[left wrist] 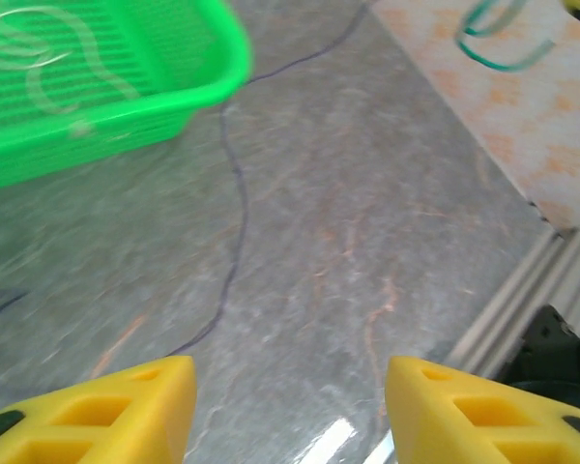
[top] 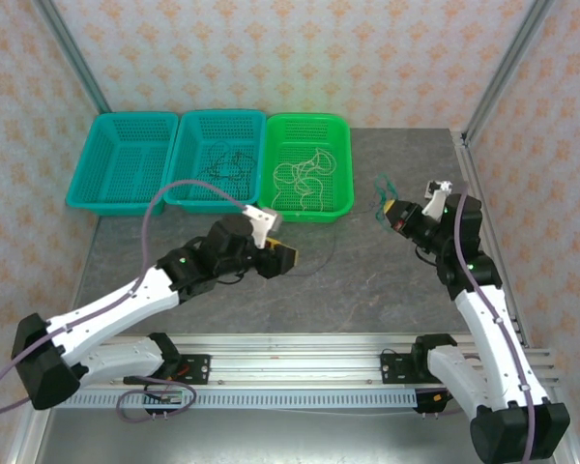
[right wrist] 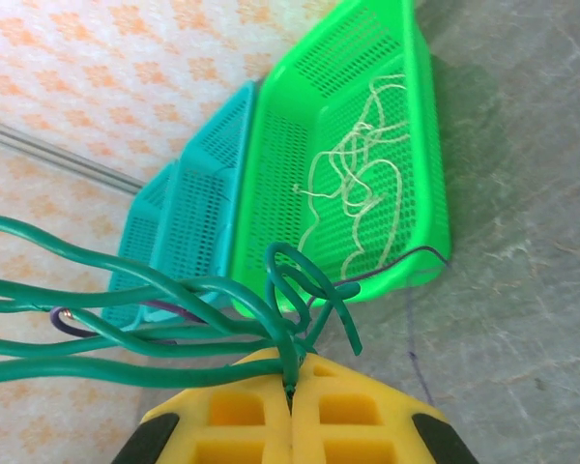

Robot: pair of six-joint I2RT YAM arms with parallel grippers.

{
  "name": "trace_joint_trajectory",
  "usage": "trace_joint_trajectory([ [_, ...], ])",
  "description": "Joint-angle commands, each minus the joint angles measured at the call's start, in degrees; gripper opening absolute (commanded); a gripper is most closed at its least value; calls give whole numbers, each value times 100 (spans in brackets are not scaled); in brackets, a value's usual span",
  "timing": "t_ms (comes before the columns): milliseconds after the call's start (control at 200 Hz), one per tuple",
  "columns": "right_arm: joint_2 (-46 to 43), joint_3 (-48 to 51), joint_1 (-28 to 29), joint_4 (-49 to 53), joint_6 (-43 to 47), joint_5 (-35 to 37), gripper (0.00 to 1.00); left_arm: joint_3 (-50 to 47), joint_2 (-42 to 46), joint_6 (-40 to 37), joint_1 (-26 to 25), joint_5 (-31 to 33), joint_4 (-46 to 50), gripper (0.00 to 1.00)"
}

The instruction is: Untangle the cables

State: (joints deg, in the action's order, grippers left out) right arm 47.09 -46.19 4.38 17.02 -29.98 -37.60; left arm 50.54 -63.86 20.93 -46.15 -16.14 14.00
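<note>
Overhead view of a grey stone-patterned counter [top: 367, 290] with three mesh baskets in a row along its far edge, from about 10 o'clock to 12 o'clock: a left teal basket [top: 77, 198], a middle teal basket [top: 179, 179] and a green basket [top: 346, 184]. A whitish cable [top: 304, 179] lies in loose loops inside the green basket, and a dark cable [top: 222, 164] lies coiled in the middle teal basket. The left end effector [top: 278, 253] sits near the centre of the counter, just off the green basket's near corner, pointing toward 3 o'clock. In its wrist view its yellow fingers [left wrist: 126, 406] stand apart with nothing between them, high over bare counter. A thin purple cable [left wrist: 240, 213] snakes across the surface from the green basket's edge at 11 o'clock toward the left finger. The right end effector [top: 394, 215] hovers at about 2 o'clock, to the right of the green basket. Its yellow fingers are pressed together – clamped on a green cable [right wrist: 174, 290], whose stiff loops bunch above the fingertips and trail off toward 9 o'clock. A fine purple strand runs among those loops.
</note>
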Motion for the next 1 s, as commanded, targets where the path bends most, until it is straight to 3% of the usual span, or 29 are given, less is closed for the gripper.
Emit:
trace_joint_trajectory([
  [0,-24,-405,75,-27,-271,-417,0,272,-590,-442,-152,-117,-921,57],
  [210,-159,-875,325,-17,-388,-660,0,695,-1962,-352,-173,253,-1713,78],
  [315,-241,-1033,378,66,-454,-680,0,943,-2568,-183,-174,530,-1864,81],
  [465,-305,-1119,453,56,-570,-724,0,1415,-3296,216,-159,1438,-1650,81],
  [561,-322,-1128,475,53,-614,-700,0,1569,-3605,411,-161,1478,-1767,81],
  [631,-323,-1132,475,96,-592,-611,0,1616,-3709,547,-161,1428,-1936,66],
  [656,-332,-1139,475,152,-566,-527,0,1617,-3721,601,-162,1436,-1966,54],
  [701,-343,-1154,476,330,-458,-312,0,1574,-3669,693,-153,1469,-1993,20],
  [741,-350,-1172,476,615,-316,75,0,1485,-3539,762,-157,1513,-2020,0],
  [891,-327,-879,476,1537,252,1674,0,1000,-2463,939,-116,1614,-1967,0],
  [991,-328,-250,476,1457,368,2302,0,1092,-1681,937,-91,1858,-1198,0],
])
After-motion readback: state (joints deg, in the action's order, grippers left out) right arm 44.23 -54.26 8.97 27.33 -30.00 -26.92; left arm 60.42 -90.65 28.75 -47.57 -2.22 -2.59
